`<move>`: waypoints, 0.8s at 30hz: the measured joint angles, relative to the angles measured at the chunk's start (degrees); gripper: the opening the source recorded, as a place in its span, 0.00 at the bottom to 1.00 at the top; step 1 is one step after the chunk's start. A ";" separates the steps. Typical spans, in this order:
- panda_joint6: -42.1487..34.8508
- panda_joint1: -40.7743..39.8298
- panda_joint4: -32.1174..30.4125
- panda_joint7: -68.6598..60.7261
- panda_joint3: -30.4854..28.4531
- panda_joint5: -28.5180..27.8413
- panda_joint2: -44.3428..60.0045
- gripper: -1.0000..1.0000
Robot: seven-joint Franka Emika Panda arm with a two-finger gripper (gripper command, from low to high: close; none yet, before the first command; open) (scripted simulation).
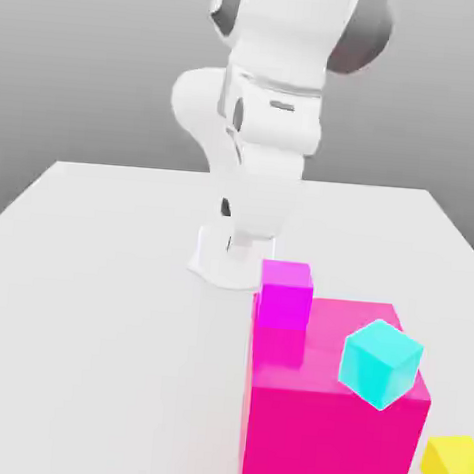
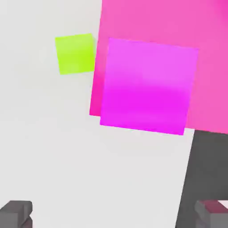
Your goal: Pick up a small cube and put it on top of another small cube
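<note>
The small lime-green cube point(image 2: 75, 53) lies on the white table, close beside one side of the big pink block point(image 2: 151, 22). A small magenta cube point(image 2: 147, 87) rests on the pink block's top near an edge point(image 1: 285, 293). My gripper point(image 2: 114, 216) hangs above the table near the magenta cube. It is open, with its two grey fingertips point(image 2: 15, 213) far apart and nothing between them. The lime-green cube is well away from the fingers.
The big pink block point(image 1: 328, 409) stands at the exterior view's lower right. A cyan cube point(image 1: 380, 363) sits tilted on its top. A small yellow cube point(image 1: 454, 467) lies on the table to its right. The white arm point(image 1: 264, 133) rises behind the block.
</note>
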 joint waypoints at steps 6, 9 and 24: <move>-0.26 -1.38 -4.42 -10.00 -0.96 -9.18 -0.36 1.00; -0.71 -2.12 -6.58 -15.16 -1.57 -13.63 -0.26 1.00; 7.83 0.78 -14.83 -44.99 -6.85 -20.11 5.89 1.00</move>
